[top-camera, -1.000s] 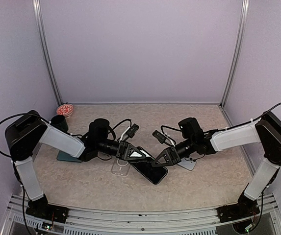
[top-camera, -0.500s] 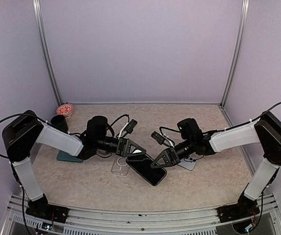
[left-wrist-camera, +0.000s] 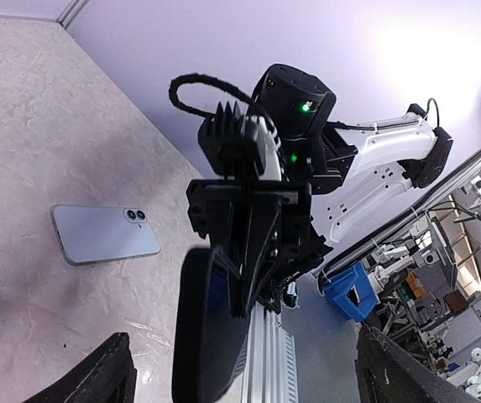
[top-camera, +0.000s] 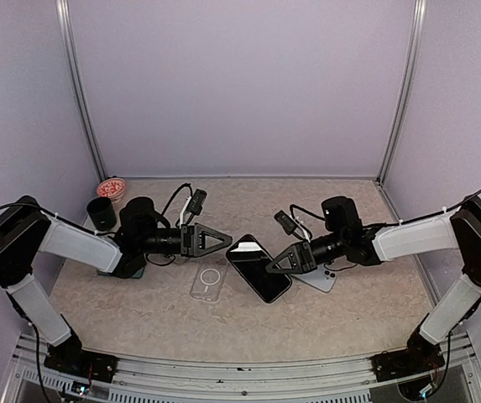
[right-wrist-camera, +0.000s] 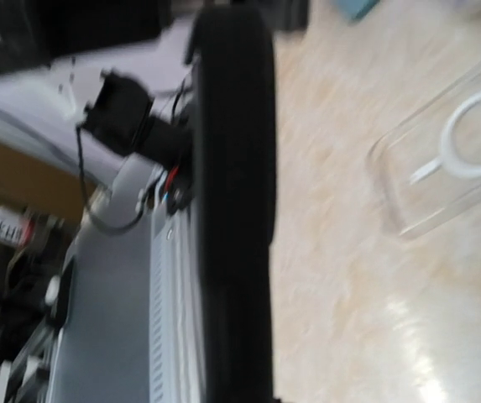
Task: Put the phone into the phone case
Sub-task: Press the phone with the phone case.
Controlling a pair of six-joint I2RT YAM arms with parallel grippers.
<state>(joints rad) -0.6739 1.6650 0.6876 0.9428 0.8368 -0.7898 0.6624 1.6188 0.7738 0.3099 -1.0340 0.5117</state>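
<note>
Grips phone (top-camera: 257, 267) in right gripper (top-camera: 284, 263), 3 o'clock of phone case (top-camera: 209, 283). Holds left gripper (top-camera: 223, 240) wide open at phone's 10 o'clock.

The phone (top-camera: 258, 269) is glossy black. The phone case (top-camera: 209, 282) is clear with a white ring. Another phone (left-wrist-camera: 104, 233) is pale blue-grey. The desk (top-camera: 223, 323) is beige and marbled. The bowl (top-camera: 112, 188) is red with white marks; the cup (top-camera: 100, 211) is black.

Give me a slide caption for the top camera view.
Right gripper grips the black phone beside the clear case; left gripper open.
</note>
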